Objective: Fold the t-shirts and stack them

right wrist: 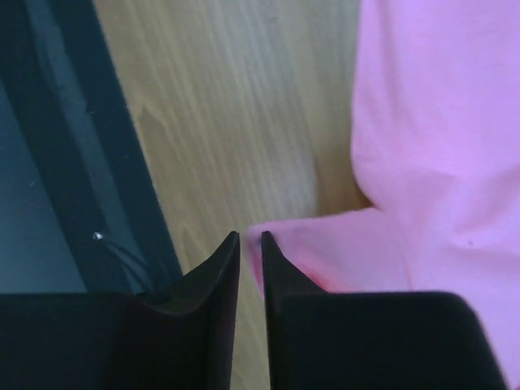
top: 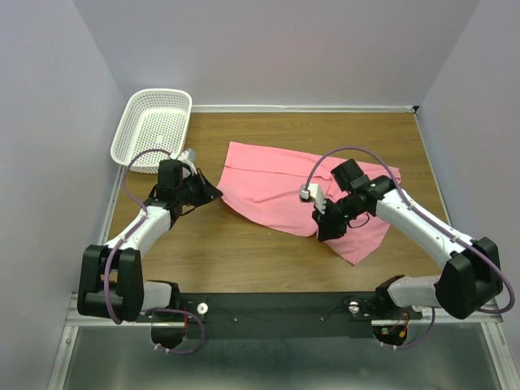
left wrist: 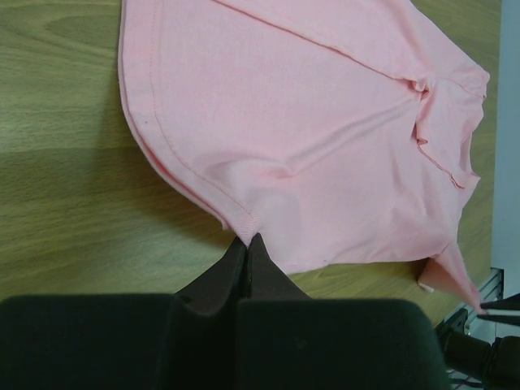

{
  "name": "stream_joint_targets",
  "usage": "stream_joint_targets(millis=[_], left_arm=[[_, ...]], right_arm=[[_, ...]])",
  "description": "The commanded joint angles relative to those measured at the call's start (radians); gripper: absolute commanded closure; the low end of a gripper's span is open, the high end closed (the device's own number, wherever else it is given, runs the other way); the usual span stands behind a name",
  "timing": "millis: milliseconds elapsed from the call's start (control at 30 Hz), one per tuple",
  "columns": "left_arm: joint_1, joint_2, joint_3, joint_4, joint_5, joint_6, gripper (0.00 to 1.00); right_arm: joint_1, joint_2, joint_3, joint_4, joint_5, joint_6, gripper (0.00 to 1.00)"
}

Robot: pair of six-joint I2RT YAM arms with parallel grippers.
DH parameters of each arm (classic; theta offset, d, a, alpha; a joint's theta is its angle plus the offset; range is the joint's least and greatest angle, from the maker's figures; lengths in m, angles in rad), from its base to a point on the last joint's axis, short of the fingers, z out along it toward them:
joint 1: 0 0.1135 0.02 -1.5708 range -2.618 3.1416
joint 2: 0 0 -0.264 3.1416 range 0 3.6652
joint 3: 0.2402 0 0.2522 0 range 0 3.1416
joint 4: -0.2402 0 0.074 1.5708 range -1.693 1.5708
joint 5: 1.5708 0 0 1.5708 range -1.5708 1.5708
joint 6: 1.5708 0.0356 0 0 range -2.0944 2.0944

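- Pink t-shirt point(top: 276, 187) lay spread on the wooden surface point(top: 244, 268), from the middle toward the right edge. It was not yet a tidy folded packet, and its outline was lopsided, with one corner trailing toward the near right.
- Left jaws were closed. In the left wrist view the tips met exactly at the corner of the hem point(left wrist: 150, 138), and the cloth puckered into them, so I judged a pinch on the t-shirt's edge.
- Right jaws stood a narrow slit apart. Through the gap wood and part of a pink corner point(right wrist: 325, 244) showed; the corner lay just beside one tip, touching nothing I could confirm. Judged: that corner was let go.
- Step in hand, as judged: squaring the shirt flat before a fold.
- To do it well: lift the right jaws straight up and clear so the freed corner is not dragged. Draw the left pinch gently toward the left edge of the surface to pull out slack. Take the next grip on the stitched hem, which is thicker, rather than on single cloth.
- Cloth was soft, thin and matte. It had a double row of stitching along the curved hem, shallow wrinkles fanning from the middle, and a bunched pleat toward the far side in the left wrist view.
- White plastic mesh basket point(top: 154, 126), rounded-rectangular with a rolled rim, sat at the far left corner, apart from the shirt.
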Motion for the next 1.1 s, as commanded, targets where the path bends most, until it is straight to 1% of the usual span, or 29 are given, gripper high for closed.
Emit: stream_joint_targets(millis=[0, 67, 100, 133, 200, 233, 267, 333, 433, 533, 667, 800, 1067], left_arm=[[0.003, 0.010, -0.006, 0.008, 0.010, 0.018, 1.00], [0.001, 0.013, -0.008, 0.010, 0.009, 0.021, 1.00], [0.001, 0.013, -0.008, 0.010, 0.009, 0.021, 1.00], [0.003, 0.016, -0.008, 0.013, 0.010, 0.021, 1.00], [0.001, 0.027, -0.008, 0.014, 0.016, 0.024, 1.00], [0.001, 0.027, -0.008, 0.014, 0.018, 0.024, 1.00], [0.001, 0.028, -0.008, 0.014, 0.019, 0.025, 1.00], [0.001, 0.025, -0.008, 0.016, 0.018, 0.027, 1.00], [0.001, 0.028, -0.009, 0.016, 0.016, 0.028, 1.00], [0.001, 0.033, -0.012, 0.019, 0.021, 0.028, 1.00], [0.003, 0.030, -0.019, 0.024, 0.019, 0.027, 1.00], [0.001, 0.033, -0.022, 0.028, 0.026, 0.027, 1.00], [0.001, 0.042, -0.025, 0.040, 0.035, 0.027, 1.00]], right_arm=[[0.066, 0.025, -0.013, 0.029, -0.042, 0.054, 0.72], [0.066, 0.009, -0.007, 0.031, -0.003, 0.053, 0.64], [0.066, 0.006, -0.007, 0.031, 0.019, 0.053, 0.55], [0.066, 0.005, -0.007, 0.032, 0.042, 0.056, 0.53], [0.066, 0.008, -0.022, 0.044, 0.149, 0.050, 0.53], [0.066, 0.008, -0.022, 0.044, 0.149, 0.044, 0.53], [0.067, 0.022, -0.028, 0.038, 0.184, 0.036, 0.53], [0.067, 0.038, -0.045, 0.003, 0.200, -0.036, 0.55], [0.092, 0.072, -0.096, -0.003, 0.211, -0.133, 0.56], [0.118, 0.088, -0.142, 0.038, 0.252, -0.182, 0.52], [0.118, 0.098, -0.148, 0.041, 0.237, -0.283, 0.48], [0.118, 0.095, -0.163, 0.055, 0.246, -0.347, 0.45], [0.117, 0.118, -0.188, 0.096, 0.235, -0.409, 0.45]])
